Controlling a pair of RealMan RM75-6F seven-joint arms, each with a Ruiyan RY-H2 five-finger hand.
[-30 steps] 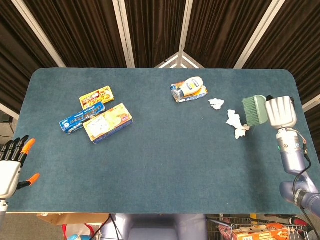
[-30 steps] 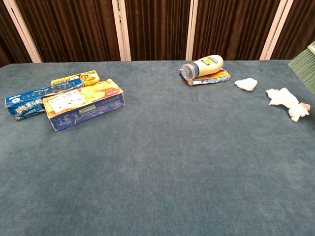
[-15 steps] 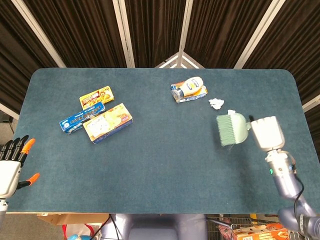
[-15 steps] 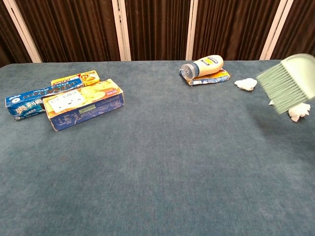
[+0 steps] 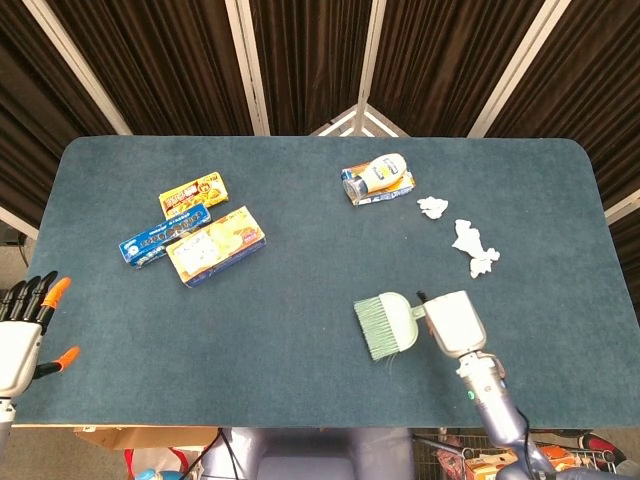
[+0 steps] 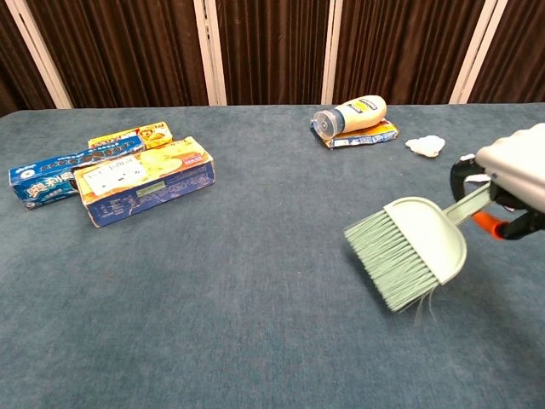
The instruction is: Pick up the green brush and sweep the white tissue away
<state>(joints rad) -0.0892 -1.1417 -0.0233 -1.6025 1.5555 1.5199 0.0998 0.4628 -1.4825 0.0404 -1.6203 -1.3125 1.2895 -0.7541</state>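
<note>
Swinging across from the three o'clock edge of the teal felt-topped table [image 5: 300, 380], the right hand [image 5: 452, 322] had carried the pale green plastic hand brush [image 5: 386, 324] toward five o'clock, nearer the front edge, well past the tissue. That hand was wrapped around the brush's handle, bristles pointing toward nine o'clock; in the chest view the bristle fan [image 6: 387, 257] looked low over the cloth, though I could not tell whether it touched.

Both crumpled white tissue pieces, the small wad [image 5: 432, 207] and the longer scrap [image 5: 473, 247], lay just where they had been a second before, at about two o'clock from the table's centre and well apart from the brush. So the pass looked to me like a miss: the tissue seemed unswept, and the brush would probably need to be brought back and set lower for another stroke.

Over at the eight o'clock corner, the left hand [image 5: 25, 330] hung off the table edge, fingers spread and holding nothing. A mayonnaise bottle lying on a flat packet [image 5: 378, 177] sat just at ten o'clock of the small wad, close enough to be knocked by a careless sweep.
</note>
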